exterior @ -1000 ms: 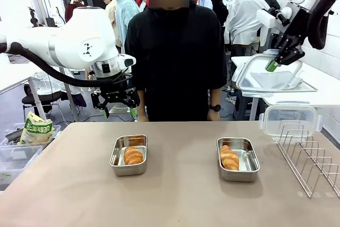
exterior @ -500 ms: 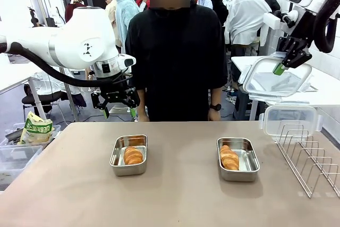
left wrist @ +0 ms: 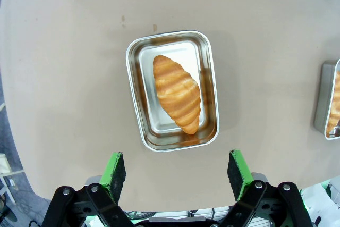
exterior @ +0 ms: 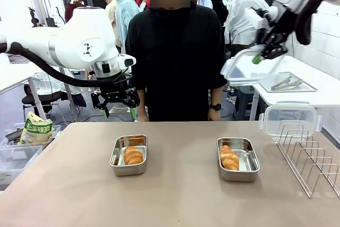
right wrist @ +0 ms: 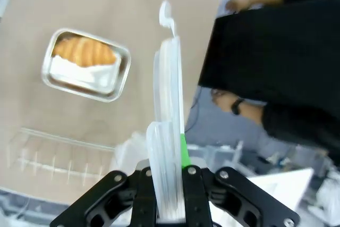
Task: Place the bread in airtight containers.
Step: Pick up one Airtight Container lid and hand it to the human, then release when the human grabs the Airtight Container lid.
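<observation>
Two steel airtight containers lie open on the table, the left one (exterior: 129,154) and the right one (exterior: 238,158). Each holds one golden bread roll (exterior: 133,156) (exterior: 229,158). My left gripper (exterior: 114,102) hangs open above the table's far edge. From its wrist I look straight down on the left container (left wrist: 171,90) and its bread (left wrist: 177,93), with the open gripper (left wrist: 176,168) clear of both. My right gripper (exterior: 257,57) is high at the upper right, shut on a clear plastic lid (exterior: 236,70). That lid (right wrist: 169,131) appears edge-on in the right wrist view, to the right of the right container (right wrist: 86,65).
A person in black (exterior: 175,57) stands at the far edge. A wire rack (exterior: 311,158) sits at the right, a second clear lid (exterior: 289,119) leaning at its back. A side table carries a steel tray with tongs (exterior: 284,82). A bag (exterior: 36,128) and plastic bins stand left.
My right gripper has carried the clear lid up and to the left, away from the side table towards the person. The left arm has stayed still.
</observation>
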